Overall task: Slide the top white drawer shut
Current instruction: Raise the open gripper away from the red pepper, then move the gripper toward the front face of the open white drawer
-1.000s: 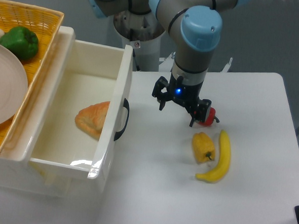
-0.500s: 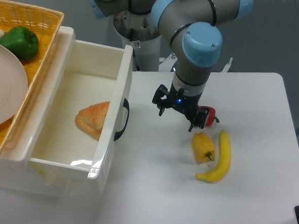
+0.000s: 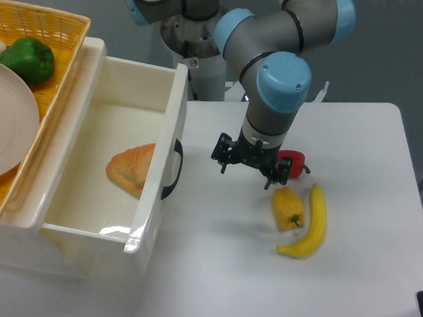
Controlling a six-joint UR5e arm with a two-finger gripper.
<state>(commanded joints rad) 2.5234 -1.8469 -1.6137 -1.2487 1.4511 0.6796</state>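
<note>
The top white drawer (image 3: 162, 163) stands pulled far out to the right, with a black arched handle (image 3: 173, 170) on its front panel. A croissant (image 3: 132, 169) lies inside it. My gripper (image 3: 246, 171) hangs over the table to the right of the handle, a clear gap away from it. Its fingers are spread and nothing is between them.
A yellow woven basket (image 3: 54, 91) sits on top of the cabinet at the left, holding a white plate (image 3: 5, 128) and a green pepper (image 3: 29, 59). On the table right of the gripper lie a red pepper (image 3: 293, 163), a yellow pepper (image 3: 288, 208) and a banana (image 3: 310, 223).
The gripper has shifted lower toward the table, uncovering more of the red pepper. The drawer has not moved.
</note>
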